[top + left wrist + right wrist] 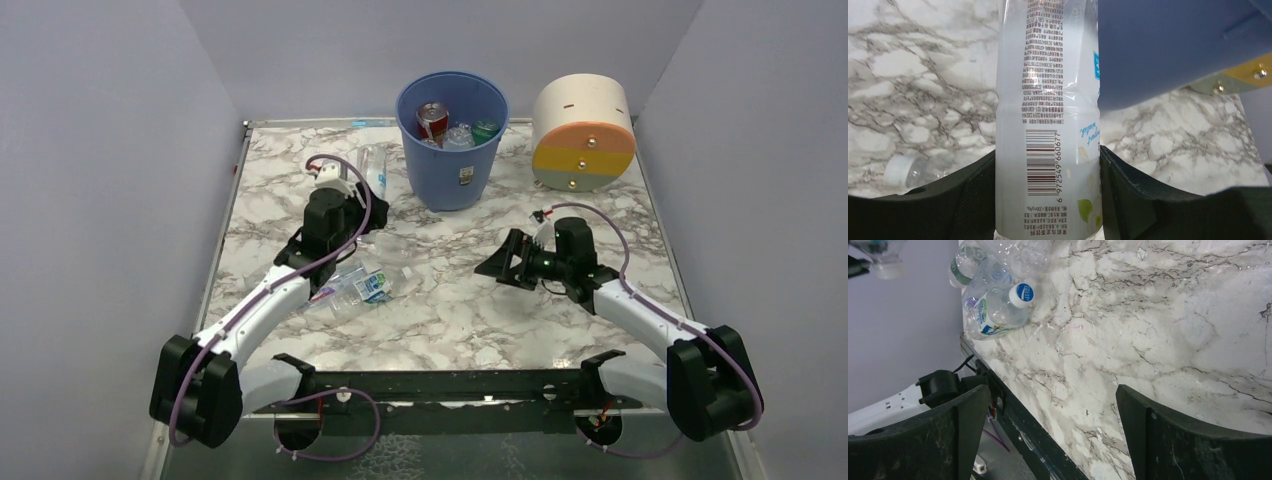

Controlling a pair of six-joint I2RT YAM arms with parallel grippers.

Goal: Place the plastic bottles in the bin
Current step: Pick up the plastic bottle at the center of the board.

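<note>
Marble tabletop (450, 310) with plain grey walls round it. The bin (452, 175) stands at the middle of the far edge, and a cream drum (584, 150) sits beside it toward the far right corner. Cans and a clear bottle already sit inside the bin. Left gripper (1048, 200) is clamped on a clear bottle (1048, 100) round its body, barcode facing the wrist camera, just beside the bin's left wall. It is off the surface. Looks like the carry step; the bottle likely has to go across to the right gripper next. The fingers sit square on both sides, so slip risk seems low. Right gripper (1050, 432) hangs spread wide, holding nothing, over the right half of the tabletop, probably waiting to take the bottle from the left gripper. Loose bottles (358, 285) lie on their sides toward the left edge, partly under the left forearm, not yet binned
</note>
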